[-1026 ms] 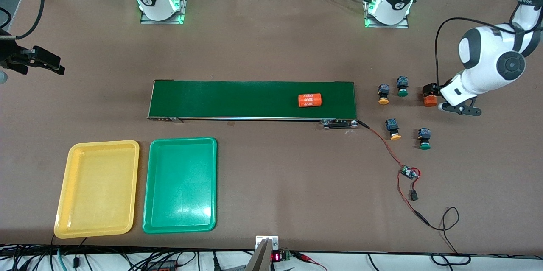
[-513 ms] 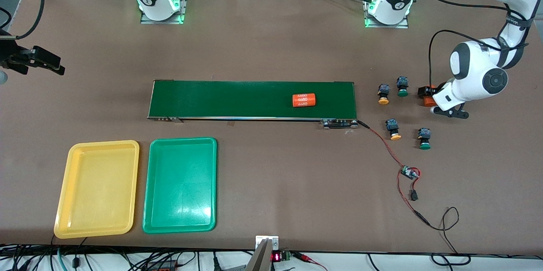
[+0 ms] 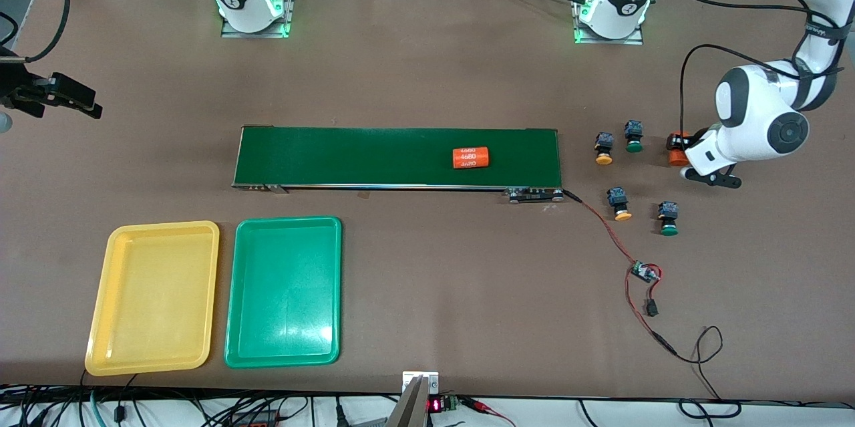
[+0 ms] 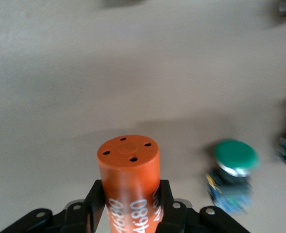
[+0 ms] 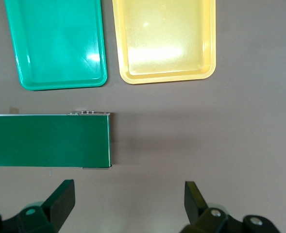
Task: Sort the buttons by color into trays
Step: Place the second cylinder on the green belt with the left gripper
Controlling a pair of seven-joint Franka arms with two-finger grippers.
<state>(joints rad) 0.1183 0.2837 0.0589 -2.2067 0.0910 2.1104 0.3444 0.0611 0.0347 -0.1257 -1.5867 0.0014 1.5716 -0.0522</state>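
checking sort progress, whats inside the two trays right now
Nothing shows inside either tray: the yellow tray and green tray show only bare floors, uncovered in the front and right wrist views. All four buttons sit on the table toward the left arm's end.

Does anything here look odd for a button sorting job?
Yes. The left end effector grips an orange cylinder, not a button, and a second cylinder lies on the conveyor belt.

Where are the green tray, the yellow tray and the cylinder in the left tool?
green tray [image 3: 284, 355], front view, bare floor.
yellow tray [image 3: 152, 293], front view, bare floor.
orange cylinder [image 4: 128, 167], left wrist view, upper side wall.
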